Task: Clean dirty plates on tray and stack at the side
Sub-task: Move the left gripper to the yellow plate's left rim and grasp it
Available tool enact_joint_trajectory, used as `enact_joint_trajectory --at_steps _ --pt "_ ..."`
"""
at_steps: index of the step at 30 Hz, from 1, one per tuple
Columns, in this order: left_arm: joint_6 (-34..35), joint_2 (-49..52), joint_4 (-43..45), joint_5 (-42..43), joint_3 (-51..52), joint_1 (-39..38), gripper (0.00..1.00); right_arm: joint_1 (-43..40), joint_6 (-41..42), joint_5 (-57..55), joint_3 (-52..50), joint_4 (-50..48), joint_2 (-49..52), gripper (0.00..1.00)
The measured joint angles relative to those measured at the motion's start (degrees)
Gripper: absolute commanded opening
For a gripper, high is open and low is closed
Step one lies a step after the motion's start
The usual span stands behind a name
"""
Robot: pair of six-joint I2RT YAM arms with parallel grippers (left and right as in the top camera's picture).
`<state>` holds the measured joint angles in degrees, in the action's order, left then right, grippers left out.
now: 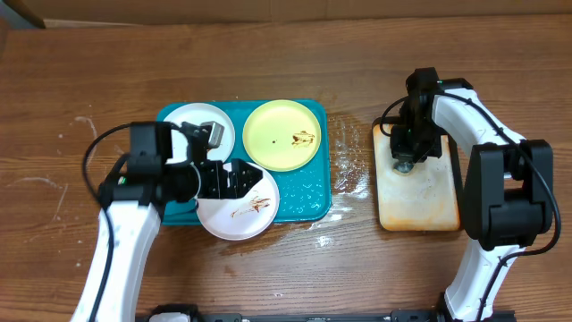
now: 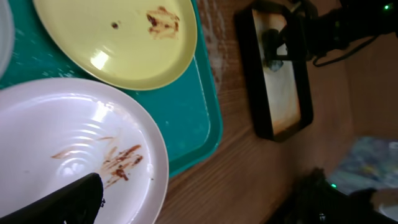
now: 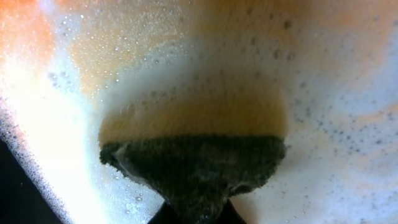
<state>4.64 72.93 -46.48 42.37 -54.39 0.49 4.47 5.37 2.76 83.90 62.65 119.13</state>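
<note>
Three plates lie on the teal tray (image 1: 308, 195). A white plate (image 1: 192, 119) is at the back left and a yellow-green plate (image 1: 284, 134) with a brown smear at the back right. A smeared white plate (image 1: 239, 215) hangs over the front rim. My left gripper (image 1: 246, 182) is open high above this front plate (image 2: 62, 137), one finger (image 2: 68, 202) over its surface. My right gripper (image 1: 404, 159) is shut on a dark green and yellow sponge (image 3: 193, 162), which presses into foam on the beige tray (image 1: 420, 192).
The black-rimmed beige tray (image 2: 280, 99) stands right of the teal tray (image 2: 199, 118), with wet streaks on the wood between them. Bare wooden table stretches behind and left of the trays. A cardboard wall runs along the back.
</note>
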Motion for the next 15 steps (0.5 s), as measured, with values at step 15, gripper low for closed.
enact_joint_trajectory --at_steps 15 --pt "-0.1 6.8 -3.1 -3.8 -8.1 -4.1 1.0 0.0 0.0 0.0 0.0 0.3 0.0 0.04"
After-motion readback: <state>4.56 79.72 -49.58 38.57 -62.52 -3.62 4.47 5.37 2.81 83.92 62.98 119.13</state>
